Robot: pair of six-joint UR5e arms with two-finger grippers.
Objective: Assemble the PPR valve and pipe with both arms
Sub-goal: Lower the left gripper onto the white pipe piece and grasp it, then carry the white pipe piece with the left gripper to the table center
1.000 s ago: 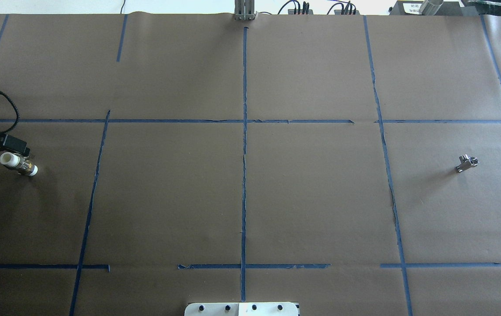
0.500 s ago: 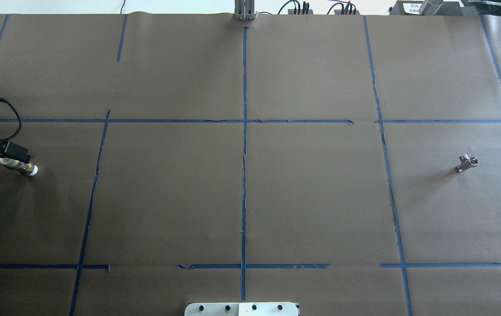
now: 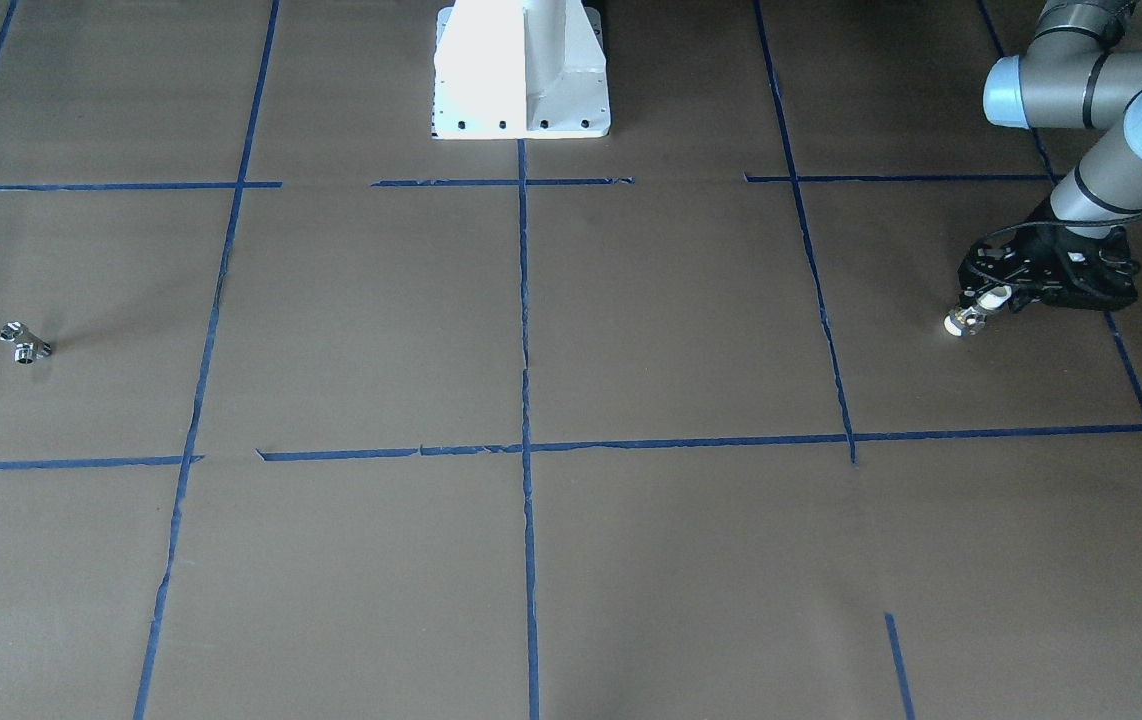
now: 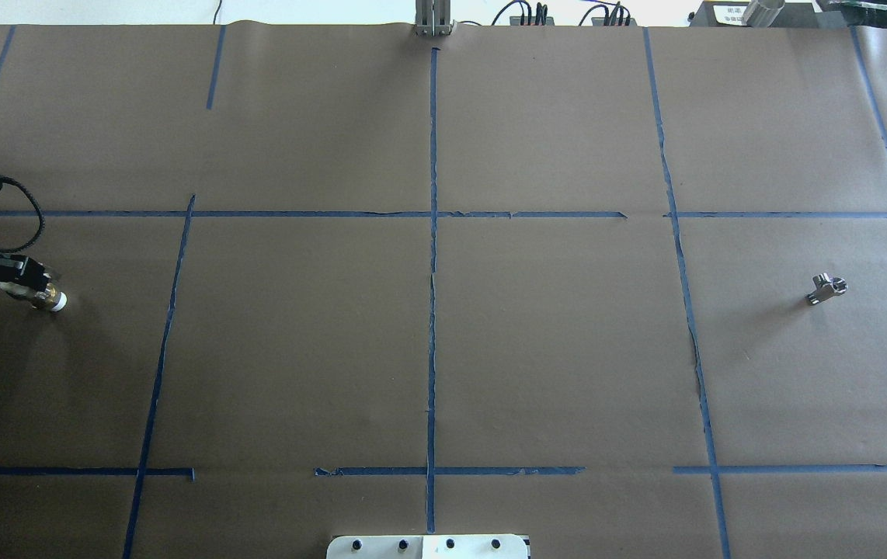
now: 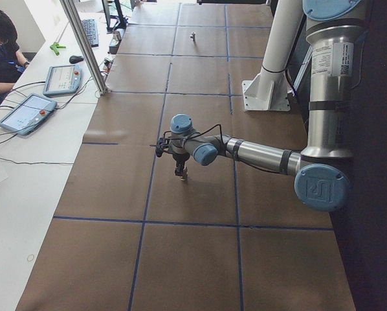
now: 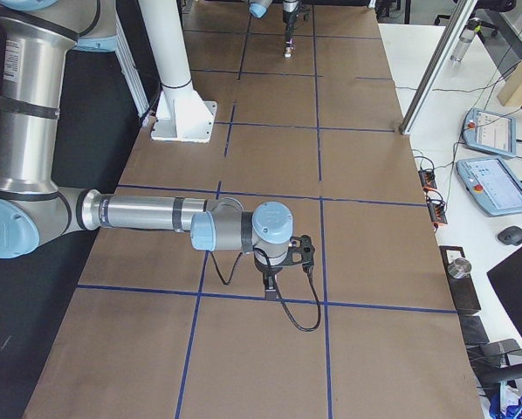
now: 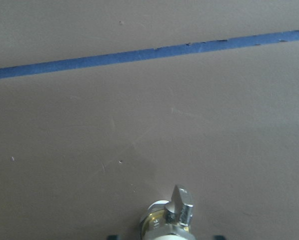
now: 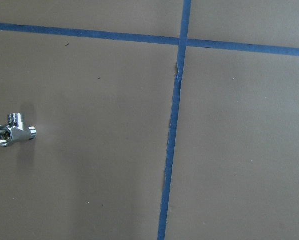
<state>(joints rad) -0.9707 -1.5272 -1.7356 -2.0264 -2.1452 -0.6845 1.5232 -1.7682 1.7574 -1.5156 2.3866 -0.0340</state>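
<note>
The PPR valve (image 4: 50,296) lies on the brown paper at the far left, with white ends and a metal middle. My left gripper (image 4: 30,284) is low over it and open. The valve's handle end (image 7: 173,218) shows at the bottom of the left wrist view, with the jaws spread wide on either side of it. In the front-facing view both white ends and the metal middle of the valve (image 3: 961,322) show beside the left gripper. The silver pipe fitting (image 4: 826,289) lies alone at the far right and shows in the right wrist view (image 8: 13,133). My right gripper (image 6: 270,281) shows only in the exterior right view; I cannot tell if it is open.
Blue tape lines (image 4: 433,233) divide the paper-covered table into squares. The white pedestal base (image 3: 521,70) stands at the robot's edge. An aluminium post (image 5: 83,45), teach pendants and a seated operator (image 5: 2,45) are beside the table's far side.
My left gripper has come down over the valve and now covers part of it. The valve and the pipe fitting have not moved.
</note>
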